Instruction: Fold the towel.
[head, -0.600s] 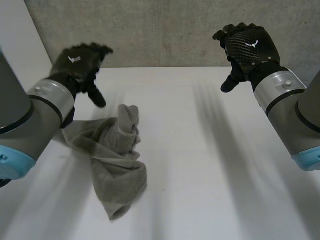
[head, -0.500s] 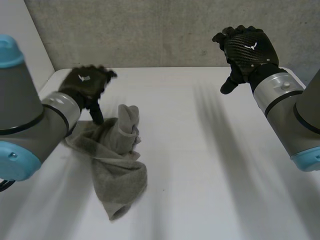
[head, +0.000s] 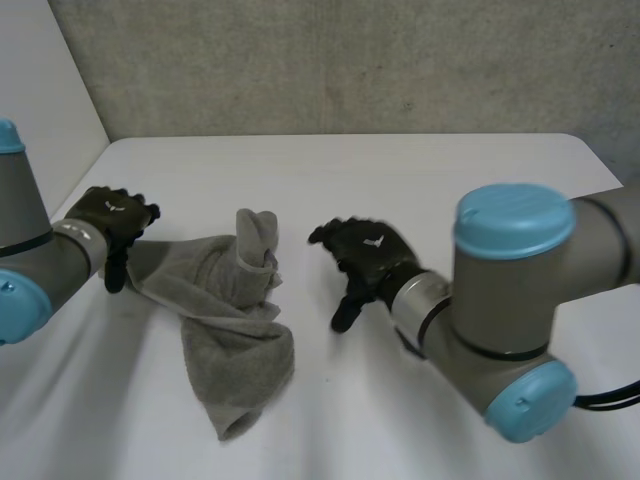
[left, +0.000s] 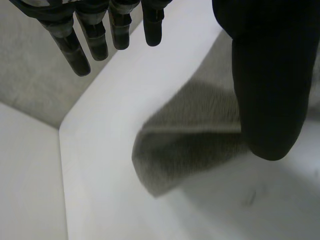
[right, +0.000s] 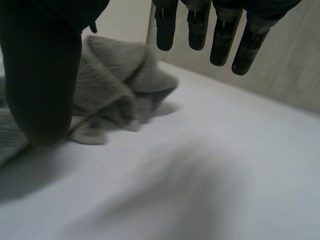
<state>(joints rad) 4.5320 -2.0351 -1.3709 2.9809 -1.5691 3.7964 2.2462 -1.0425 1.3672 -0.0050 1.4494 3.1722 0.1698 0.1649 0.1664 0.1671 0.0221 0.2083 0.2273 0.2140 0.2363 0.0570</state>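
A grey towel (head: 226, 312) lies crumpled on the white table (head: 400, 180), left of the middle, with a bunched peak at its far end. My left hand (head: 112, 218) hovers low at the towel's left end, fingers (left: 85, 42) straight and open; a towel corner (left: 190, 150) lies under its palm, beside the thumb (left: 270, 90). My right hand (head: 362, 258) hangs just right of the towel's bunched part, open and apart from it. Its straight fingers (right: 220, 30) and thumb (right: 42, 75) frame the towel (right: 117, 85) ahead of it.
A grey concrete wall (head: 350, 60) rises behind the table. A white side panel (head: 40, 110) stands at the far left, close to my left hand. My right arm (head: 500, 300) reaches across the table's right half.
Both hands have come down from high near the wall. The left hand dropped to the towel's left end; the right swung in and down to the towel's right side. The towel has not moved.
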